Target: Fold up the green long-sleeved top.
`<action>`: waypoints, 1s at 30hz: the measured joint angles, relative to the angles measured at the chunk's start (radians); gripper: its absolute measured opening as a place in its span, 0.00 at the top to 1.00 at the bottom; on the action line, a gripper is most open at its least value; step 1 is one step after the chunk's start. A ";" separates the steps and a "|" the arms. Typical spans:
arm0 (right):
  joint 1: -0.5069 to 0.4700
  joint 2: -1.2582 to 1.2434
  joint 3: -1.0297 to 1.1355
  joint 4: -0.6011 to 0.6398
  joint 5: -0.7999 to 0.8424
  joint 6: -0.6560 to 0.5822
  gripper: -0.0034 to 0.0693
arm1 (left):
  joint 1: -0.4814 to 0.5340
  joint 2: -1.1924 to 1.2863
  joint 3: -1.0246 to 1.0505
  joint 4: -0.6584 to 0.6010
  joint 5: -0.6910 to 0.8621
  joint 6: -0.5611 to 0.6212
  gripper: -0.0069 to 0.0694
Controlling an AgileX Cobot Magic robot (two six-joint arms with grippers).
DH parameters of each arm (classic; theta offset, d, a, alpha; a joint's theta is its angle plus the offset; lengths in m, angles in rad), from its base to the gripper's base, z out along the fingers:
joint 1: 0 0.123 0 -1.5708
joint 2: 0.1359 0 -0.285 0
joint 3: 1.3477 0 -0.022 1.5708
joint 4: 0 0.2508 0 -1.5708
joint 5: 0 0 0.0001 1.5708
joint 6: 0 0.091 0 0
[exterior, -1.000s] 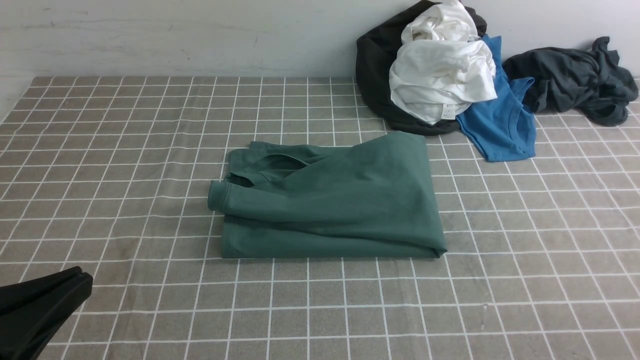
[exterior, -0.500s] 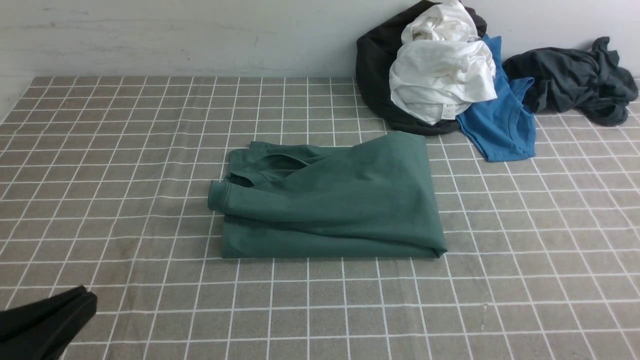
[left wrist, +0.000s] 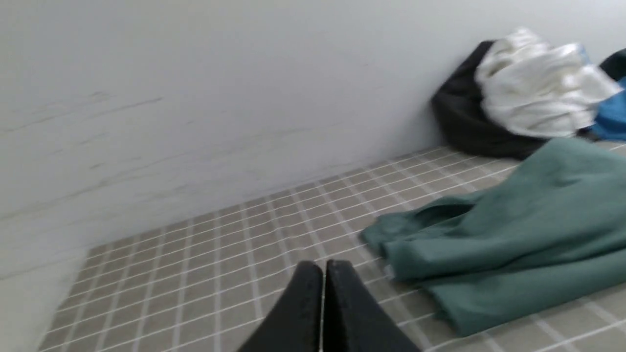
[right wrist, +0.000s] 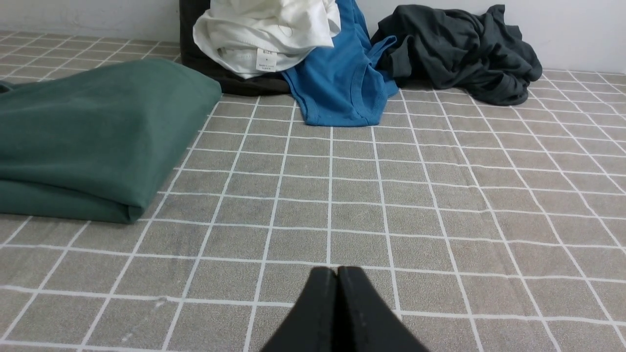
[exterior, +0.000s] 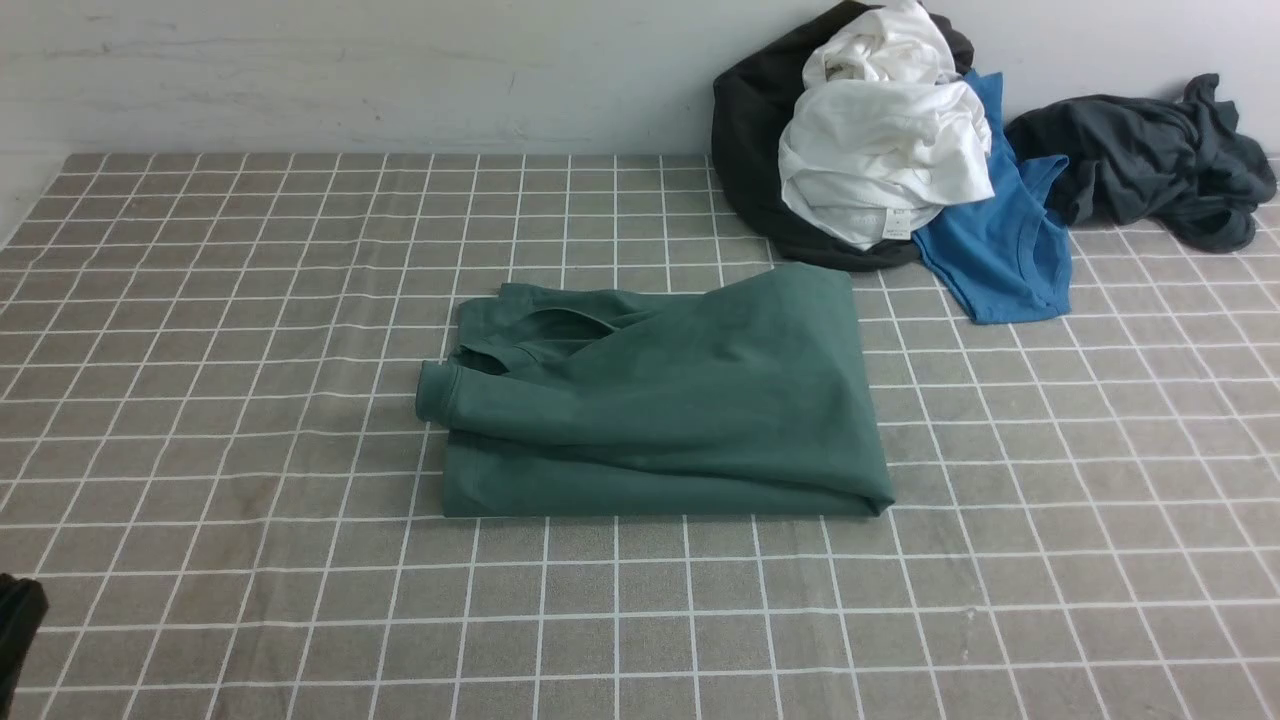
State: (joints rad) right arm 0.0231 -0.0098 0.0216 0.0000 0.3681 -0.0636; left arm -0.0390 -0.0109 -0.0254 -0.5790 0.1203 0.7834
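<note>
In the front view, the dark green cotton long-sleeved top (exterior: 660, 400) lies folded into a flat bundle near the middle of the grey tablecloth with a white grid (exterior: 1050, 560). Its long axis runs left to right, with the collar opening and a rolled sleeve cuff at the robot's left end and a smooth folded edge at the right. Far back on the right, against the pale wall (exterior: 350, 70), sits a heap of a black garment (exterior: 745, 150), a crumpled white shirt (exterior: 880, 150) and a bright blue T-shirt (exterior: 1000, 250), with a dark grey crumpled garment (exterior: 1150, 160) just beside them. Only a dark sliver of the left arm (exterior: 15, 625) shows at the lower left edge; the gripper's fingertips appear here.

The left wrist view, somewhat blurred, shows what the front view mostly cuts off: the left gripper (left wrist: 323, 278) hangs above bare cloth, its black jaws pressed together on nothing. The top's (left wrist: 513, 234) cuff end lies near it but apart.

The right wrist view alone shows the right gripper (right wrist: 337, 283), jaws likewise closed tight and empty, over the tablecloth well apart from the top's (right wrist: 93, 132) smooth folded end. A size label on the white shirt (right wrist: 264, 24) is visible, its print too small to read.
</note>
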 joint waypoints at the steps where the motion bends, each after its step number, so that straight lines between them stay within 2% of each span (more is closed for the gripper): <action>1: 0.000 0.000 0.000 0.000 0.000 0.000 0.97 | 0.003 0.000 0.025 0.097 -0.020 -0.062 0.92; 2: 0.000 0.000 0.000 0.000 0.000 0.000 0.97 | 0.005 0.000 0.036 0.152 -0.035 -0.136 0.92; 3: 0.000 0.000 0.000 0.000 0.000 0.000 0.97 | 0.008 0.000 0.042 0.187 -0.039 -0.155 0.92; 4: 0.000 0.000 0.000 0.000 0.000 0.000 0.97 | 0.013 0.000 0.051 0.296 -0.050 -0.304 0.92; 5: 0.000 0.000 0.000 0.000 0.000 0.000 0.97 | 0.013 0.000 0.051 0.310 -0.050 -0.347 0.92; 6: 0.000 0.000 0.000 0.000 0.000 0.000 0.97 | 0.015 0.000 0.052 0.431 -0.041 -0.503 0.92; 8: 0.000 0.000 0.000 0.000 0.000 0.001 0.97 | 0.015 0.000 0.052 0.539 -0.010 -0.649 0.92; 12: 0.000 0.000 0.000 0.000 0.000 0.001 0.97 | 0.015 0.000 0.052 0.598 0.147 -0.783 0.92; 15: 0.000 0.000 0.000 0.000 0.000 0.001 0.97 | 0.015 0.000 0.053 0.597 0.243 -0.783 0.92; 30: 0.000 0.000 0.000 0.000 0.000 0.001 0.97 | 0.015 0.000 0.053 0.570 0.246 -0.763 0.92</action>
State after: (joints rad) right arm 0.0231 -0.0098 0.0216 0.0000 0.3681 -0.0627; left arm -0.0240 -0.0109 0.0276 -0.0088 0.3663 0.0202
